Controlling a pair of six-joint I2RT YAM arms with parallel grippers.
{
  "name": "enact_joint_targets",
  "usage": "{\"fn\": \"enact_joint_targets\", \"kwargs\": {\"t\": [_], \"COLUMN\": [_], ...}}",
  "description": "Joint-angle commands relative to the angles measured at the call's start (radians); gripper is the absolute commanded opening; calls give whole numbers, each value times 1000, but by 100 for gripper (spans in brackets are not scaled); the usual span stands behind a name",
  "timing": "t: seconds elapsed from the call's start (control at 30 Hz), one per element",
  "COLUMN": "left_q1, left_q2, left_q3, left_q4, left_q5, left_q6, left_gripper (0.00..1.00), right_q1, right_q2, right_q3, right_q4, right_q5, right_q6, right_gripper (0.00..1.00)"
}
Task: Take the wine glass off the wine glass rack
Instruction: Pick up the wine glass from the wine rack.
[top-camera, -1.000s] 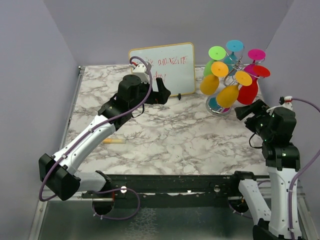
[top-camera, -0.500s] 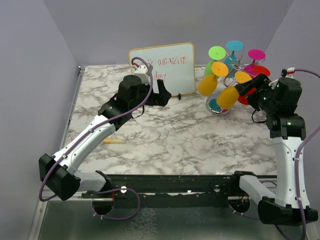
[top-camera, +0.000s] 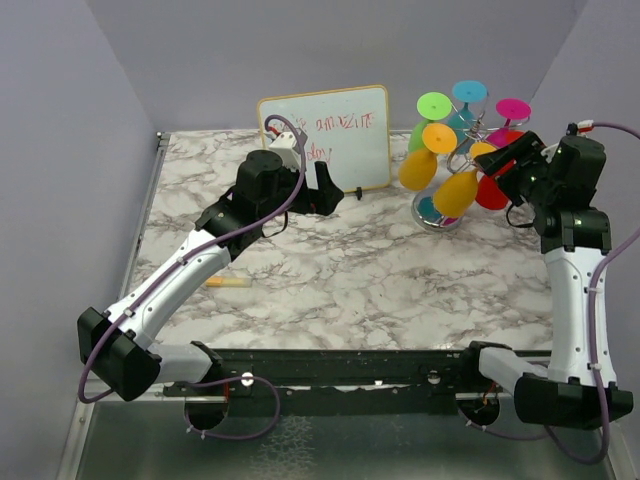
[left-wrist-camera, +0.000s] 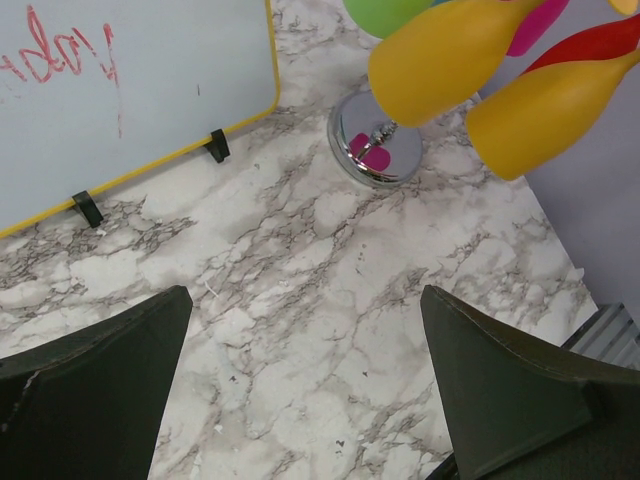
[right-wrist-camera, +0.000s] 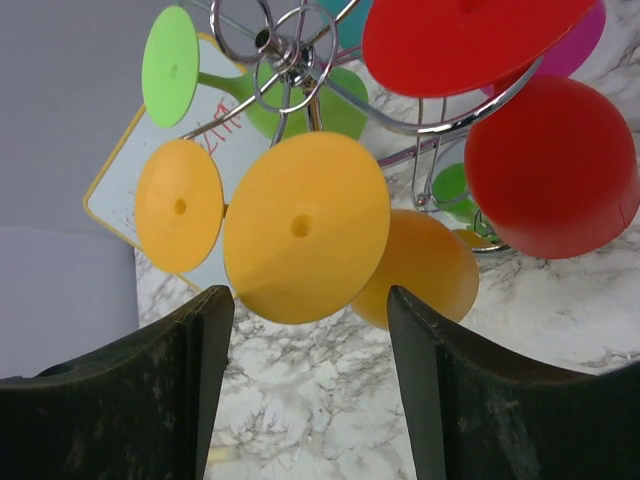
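The wine glass rack (top-camera: 437, 212) stands at the back right, a silver wire stand on a shiny round base (left-wrist-camera: 377, 150), its wire hub (right-wrist-camera: 285, 50) high in the right wrist view. Several coloured wine glasses hang on it upside down. My right gripper (top-camera: 503, 163) is open at the rack's right side. The nearest yellow glass's foot (right-wrist-camera: 305, 228) sits just beyond its fingertips, with its bowl (right-wrist-camera: 420, 268) behind, and nothing is held (right-wrist-camera: 308, 300). A red glass (right-wrist-camera: 550, 165) hangs to its right. My left gripper (top-camera: 325, 190) is open and empty over the table (left-wrist-camera: 305, 300).
A whiteboard (top-camera: 325, 135) with red writing stands at the back centre, just behind the left gripper. A yellow pen (top-camera: 228, 283) lies on the marble table (top-camera: 380, 270) at left. Purple walls close the back and sides, and the right wall is close to the rack.
My right arm has risen and swung in from the front right to the rack, bringing its open gripper up to the yellow glass's foot. The left arm has not moved.
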Motion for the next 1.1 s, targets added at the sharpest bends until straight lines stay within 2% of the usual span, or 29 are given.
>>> {"fn": "enact_joint_targets", "kwargs": {"t": [0.0, 0.17, 0.47, 0.83, 1.07], "left_q1": [5, 4, 4, 4, 4], "left_q2": [7, -3, -9, 27, 72], "left_q3": [6, 4, 7, 14, 38], "left_q4": [-2, -4, -4, -2, 7], "left_q5": [50, 37, 52, 71, 108], "left_q6": [-7, -5, -20, -52, -61], "left_gripper": [99, 99, 99, 99, 99], "right_q1": [-61, -114, -226, -295, -322], "right_q2": [26, 9, 12, 5, 4], "right_q3": [8, -39, -140, -233, -276], "right_q4": [57, 130, 251, 391, 417], "right_q5": [-131, -192, -357, -526, -574], "right_q6": [33, 45, 143, 260, 300], "right_gripper": [67, 66, 55, 43, 27]}}
